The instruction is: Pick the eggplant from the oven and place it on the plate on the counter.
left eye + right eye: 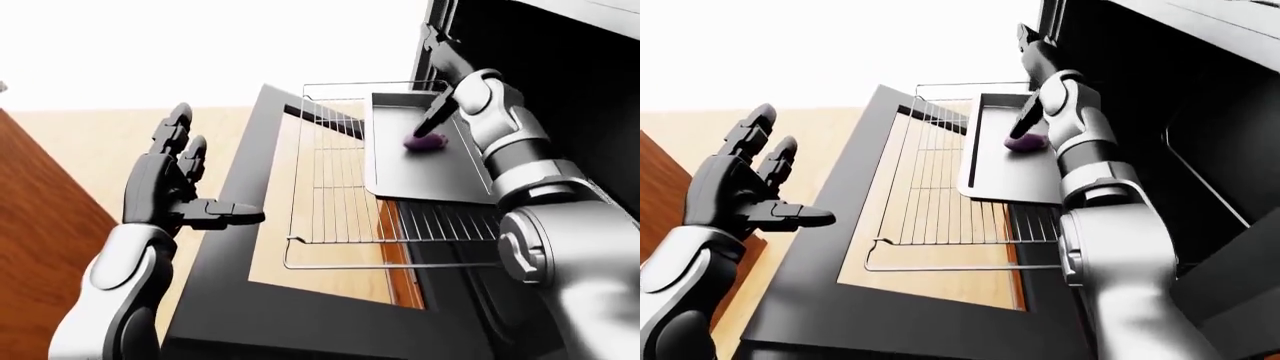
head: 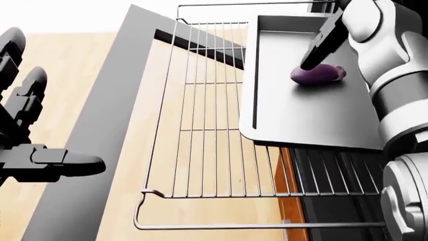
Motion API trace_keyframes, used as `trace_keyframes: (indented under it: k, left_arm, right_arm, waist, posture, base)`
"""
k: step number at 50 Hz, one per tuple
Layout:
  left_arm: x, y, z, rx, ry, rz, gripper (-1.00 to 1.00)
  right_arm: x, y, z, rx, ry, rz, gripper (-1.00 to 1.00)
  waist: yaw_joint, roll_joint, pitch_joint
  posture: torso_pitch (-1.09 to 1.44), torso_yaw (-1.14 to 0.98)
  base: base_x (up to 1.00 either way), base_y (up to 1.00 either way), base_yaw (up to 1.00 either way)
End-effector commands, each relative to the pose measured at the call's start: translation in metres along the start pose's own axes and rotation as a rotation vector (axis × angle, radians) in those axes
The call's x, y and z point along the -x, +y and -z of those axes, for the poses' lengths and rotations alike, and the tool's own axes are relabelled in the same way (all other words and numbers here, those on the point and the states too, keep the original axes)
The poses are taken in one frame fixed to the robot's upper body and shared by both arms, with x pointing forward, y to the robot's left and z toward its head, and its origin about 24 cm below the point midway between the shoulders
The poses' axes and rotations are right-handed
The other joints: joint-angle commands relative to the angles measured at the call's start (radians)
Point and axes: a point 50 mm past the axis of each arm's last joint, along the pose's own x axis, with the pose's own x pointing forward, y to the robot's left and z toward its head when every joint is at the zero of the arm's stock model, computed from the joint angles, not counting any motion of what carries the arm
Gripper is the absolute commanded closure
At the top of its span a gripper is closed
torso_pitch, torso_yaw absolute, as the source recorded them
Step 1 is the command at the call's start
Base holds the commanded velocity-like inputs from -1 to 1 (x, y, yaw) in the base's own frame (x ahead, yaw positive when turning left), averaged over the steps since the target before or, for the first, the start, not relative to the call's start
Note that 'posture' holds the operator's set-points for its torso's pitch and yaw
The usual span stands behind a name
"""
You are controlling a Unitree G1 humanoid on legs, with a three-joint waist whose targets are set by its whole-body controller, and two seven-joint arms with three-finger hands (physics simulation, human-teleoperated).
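While the oven door (image 1: 300, 315) hangs open with its grey frame filling the lower part of the left-eye view, a wire oven rack (image 2: 214, 125) is pulled out over it. No brand, label or writing can be read on any surface. On the right part of the rack lies a grey baking tray (image 2: 314, 115), and the eggplant (image 2: 317, 74) rests on this tray near its upper end. The eggplant is purple, its long axis runs left to right in the head view, and the narrower end seems to point to the right. The right hand (image 2: 325, 40) reaches down over the tray, one dark finger touching or almost touching the eggplant's upper left side, not closed round it. The left hand (image 1: 175, 180) is raised left of the door, fingers spread, holding nothing
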Motion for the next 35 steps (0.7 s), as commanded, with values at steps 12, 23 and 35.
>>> trace_keyframes:
  k: [12,23,35]
  left_arm:
    - [0.002,0.0,-0.017,-0.021,-0.085,0.002,-1.0]
    - [0.003,0.0,-0.017,-0.02,-0.083,0.0,-1.0]
    - [0.003,0.001,-0.016,-0.02,-0.082,-0.003,-1.0]
  right_arm:
    - [0.0,-0.01,-0.005,0.046,-0.02,0.072,-1.0]
    - [0.0,0.004,0.0,0.052,0.006,0.057,-1.0]
    - [0.001,0.02,0.006,0.055,0.033,0.032,-0.78]
  waist:
    - [0.002,0.0,-0.031]
    - [0.004,-0.001,-0.038]
    - [0.005,-0.003,-0.042]
  posture:
    - [0.0,0.0]
    - [0.0,0.0]
    - [0.0,0.0]
  base:
    - [0.0,0.0,0.0]
    - [0.0,0.0,0.0]
    - [0.0,0.0,0.0]
